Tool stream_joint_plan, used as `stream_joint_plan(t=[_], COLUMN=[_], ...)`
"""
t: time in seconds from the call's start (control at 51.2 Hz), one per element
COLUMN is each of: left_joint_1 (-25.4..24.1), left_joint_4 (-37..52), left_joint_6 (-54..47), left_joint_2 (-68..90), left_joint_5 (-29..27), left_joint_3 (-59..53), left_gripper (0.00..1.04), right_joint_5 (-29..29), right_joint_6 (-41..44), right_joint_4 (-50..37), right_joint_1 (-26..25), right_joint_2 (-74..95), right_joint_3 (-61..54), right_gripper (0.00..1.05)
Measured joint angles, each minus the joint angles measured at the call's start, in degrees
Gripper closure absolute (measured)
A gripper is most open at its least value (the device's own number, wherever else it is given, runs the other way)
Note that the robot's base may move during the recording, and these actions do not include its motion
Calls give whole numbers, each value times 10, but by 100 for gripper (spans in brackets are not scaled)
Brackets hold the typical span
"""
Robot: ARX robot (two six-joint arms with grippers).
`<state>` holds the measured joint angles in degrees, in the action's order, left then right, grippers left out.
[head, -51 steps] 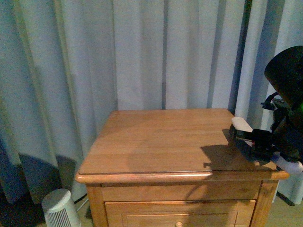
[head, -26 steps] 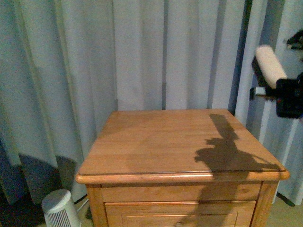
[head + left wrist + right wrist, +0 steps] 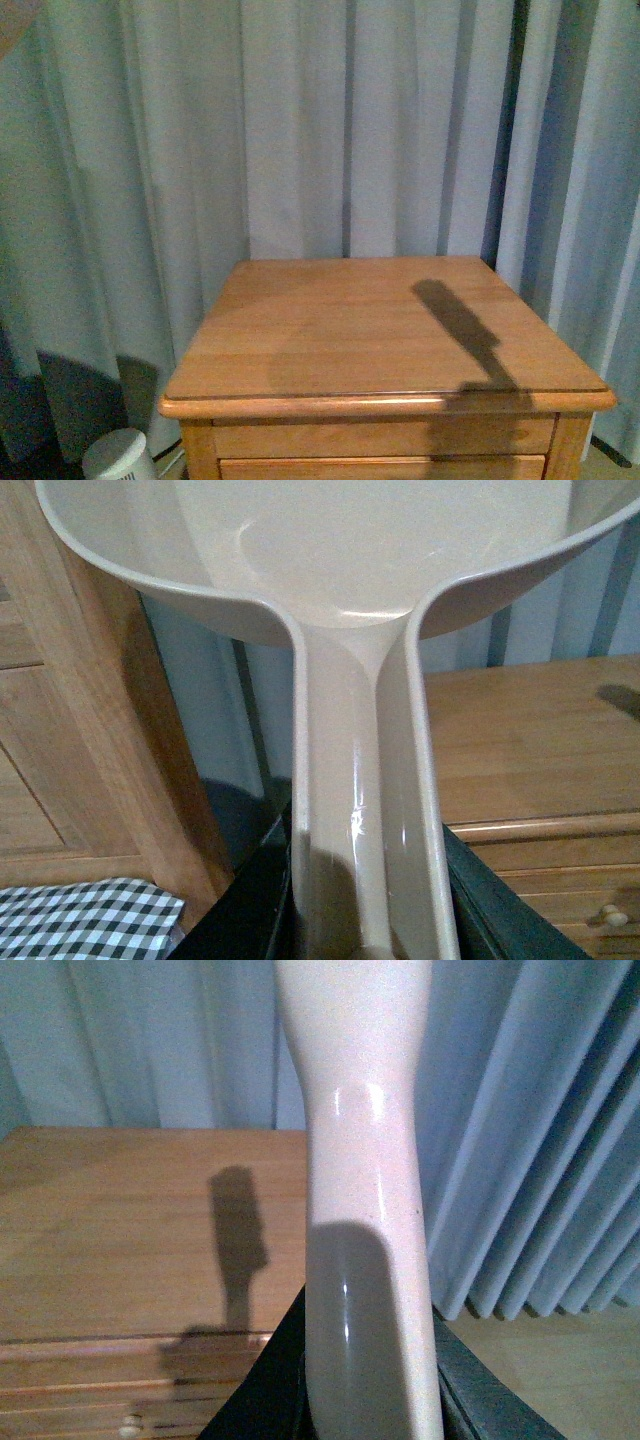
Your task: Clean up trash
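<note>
The trash shows in none of the views. My left gripper (image 3: 365,920) is shut on the handle of the beige dustpan (image 3: 340,550), whose empty pan fills the upper part of the left wrist view. My right gripper (image 3: 368,1390) is shut on the cream handle of the brush (image 3: 365,1150); its bristle end is out of frame. Neither arm appears in the front view. There, only a long shadow lies across the top of the wooden nightstand (image 3: 330,330).
Pale curtains (image 3: 330,120) hang behind the nightstand. A small white ribbed appliance (image 3: 120,457) stands on the floor at its left. The left wrist view shows a wooden furniture panel (image 3: 60,730), a checked cloth (image 3: 80,920) and the nightstand's drawer knob (image 3: 612,915).
My right arm with the brush rose from the nightstand's right edge and left the front view; only its shadow remains on the top. The nightstand sits slightly lower in the frame.
</note>
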<state>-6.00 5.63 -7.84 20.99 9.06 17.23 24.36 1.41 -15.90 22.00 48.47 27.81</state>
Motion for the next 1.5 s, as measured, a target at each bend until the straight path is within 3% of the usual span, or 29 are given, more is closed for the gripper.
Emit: stream_joint_plan(t=[0.293, 1.503], left_joint_1=[0, -1], left_joint_4=[0, 0], left_joint_6=[0, 2], left_joint_2=[0, -2], left_joint_5=[0, 0], left_joint_3=[0, -2], left_gripper=[78, 78], right_joint_5=[50, 61], right_joint_6=[-3, -33], right_joint_4=[72, 85], right_joint_1=[9, 5], right_joint_2=[-193, -197], right_joint_3=[-80, -85], right_gripper=[86, 86])
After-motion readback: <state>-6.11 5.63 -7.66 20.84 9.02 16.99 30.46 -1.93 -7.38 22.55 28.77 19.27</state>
